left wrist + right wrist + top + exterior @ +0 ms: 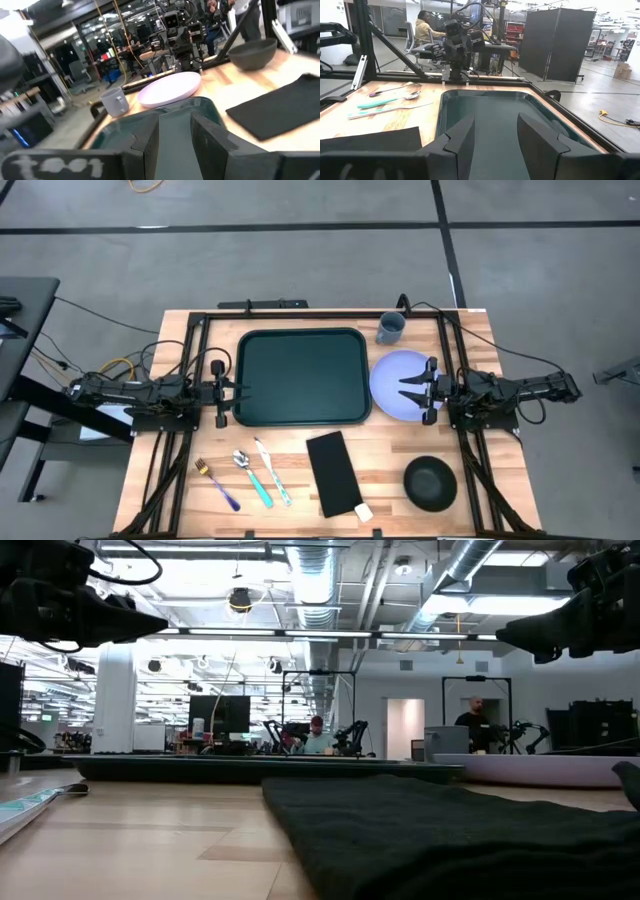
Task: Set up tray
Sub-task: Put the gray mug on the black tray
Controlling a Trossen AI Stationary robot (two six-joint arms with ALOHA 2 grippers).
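Both arms lie stretched out level, facing each other across the tray (301,377), which sits flat in the middle of the table (180,480) toward its far side. The left gripper (238,389) reaches in over the tray's left rim, jaws parted narrowly around nothing. The right gripper (403,390) hangs over a lilac plate (392,373) just beside the tray's right rim, jaws spread wider, also holding nothing.

A grey cup (390,329) stands near the tray's far right corner. On the near side, clear of the tray, lie a black napkin (334,472), a dark bowl (430,483), and a row of cutlery (246,475): apparently a fork, a spoon and a knife, though they are small here. Bare wood runs between the tray's near rim and these things.
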